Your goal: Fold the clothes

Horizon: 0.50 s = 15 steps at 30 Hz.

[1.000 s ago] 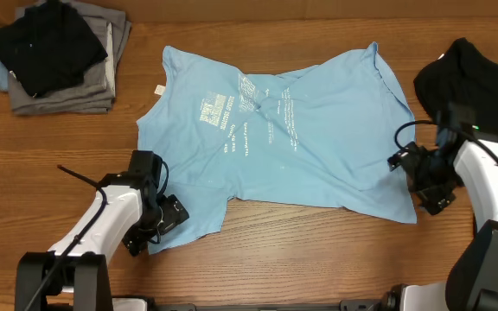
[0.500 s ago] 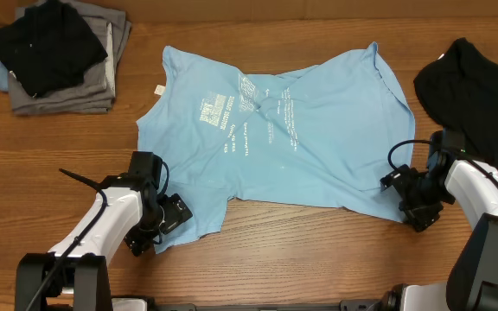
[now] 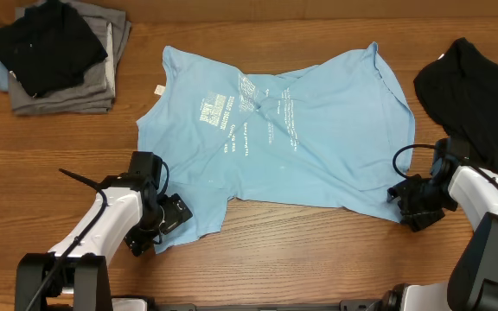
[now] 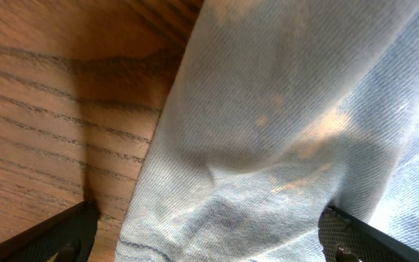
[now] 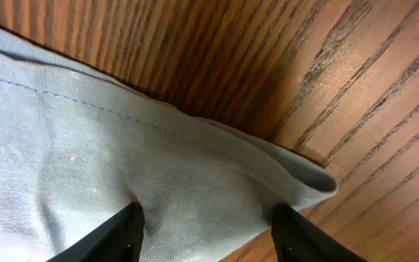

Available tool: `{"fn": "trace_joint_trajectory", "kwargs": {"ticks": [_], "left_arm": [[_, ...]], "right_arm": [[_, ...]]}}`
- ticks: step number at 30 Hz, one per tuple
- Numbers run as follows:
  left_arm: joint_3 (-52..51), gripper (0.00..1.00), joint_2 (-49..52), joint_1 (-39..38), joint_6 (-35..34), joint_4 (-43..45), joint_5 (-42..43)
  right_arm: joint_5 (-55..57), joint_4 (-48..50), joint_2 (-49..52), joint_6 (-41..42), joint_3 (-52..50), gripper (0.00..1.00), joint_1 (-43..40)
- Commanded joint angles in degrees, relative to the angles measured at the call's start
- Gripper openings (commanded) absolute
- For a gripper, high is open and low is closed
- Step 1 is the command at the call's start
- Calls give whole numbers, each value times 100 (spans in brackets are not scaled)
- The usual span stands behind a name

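My left gripper (image 3: 171, 225) is standing wide open at the near left corner of the light blue T-shirt (image 3: 318, 147), gripping nothing. In the left wrist view its two fingers (image 4: 64, 234) are sitting far apart at the bottom corners, with the shirt's edge lying between them on the wooden table (image 3: 258, 259). My right gripper (image 3: 407, 206) is sitting low at the shirt's near right corner. In the right wrist view its fingers (image 5: 122, 234) are standing partly apart, straddling the stitched hem where the corner is curling over. The cloth between them is lying smooth, not bunched, and nothing is being lifted. The T-shirt is lying spread across the middle of the table, rumpled through the centre, with its white lettering (image 3: 232, 117) facing up and both near corners reaching towards my arms. A stack of folded grey garments (image 3: 67, 93) with a black garment (image 3: 46, 39) on top is resting at the far left corner, well apart from the shirt. Another black cloth (image 3: 482, 86) is lying at the right edge, beside my right arm.
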Motion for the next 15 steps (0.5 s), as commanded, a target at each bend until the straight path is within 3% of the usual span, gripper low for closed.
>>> {"fn": "trace_joint_trajectory", "kwargs": {"ticks": [1, 3, 6, 7, 8, 11, 12, 15], "left_arm": [[-326, 94, 306, -42, 0, 50, -63], [-326, 82, 306, -42, 7, 39, -35], [-326, 72, 306, -42, 7, -63, 179], [-326, 61, 306, -42, 39, -66, 286], [-323, 45, 306, -42, 127, -57, 402], [-284, 22, 302, -42, 404, -76, 568], [-251, 8, 302, -42, 503, -120, 590], [-11, 4, 295, -42, 647, -505, 540]], "right_arm": [[11, 52, -17, 42, -129, 55, -31], [13, 103, -17, 90, -157, 39, -31], [9, 138, -17, 98, -157, 10, -31], [9, 136, -17, 118, -157, 4, -31], [9, 136, -17, 118, -157, 4, -31], [11, 151, -20, 122, -133, 4, -31], [11, 153, -24, 122, -111, 4, -31], [7, 111, -72, 122, 17, 4, -31]]}}
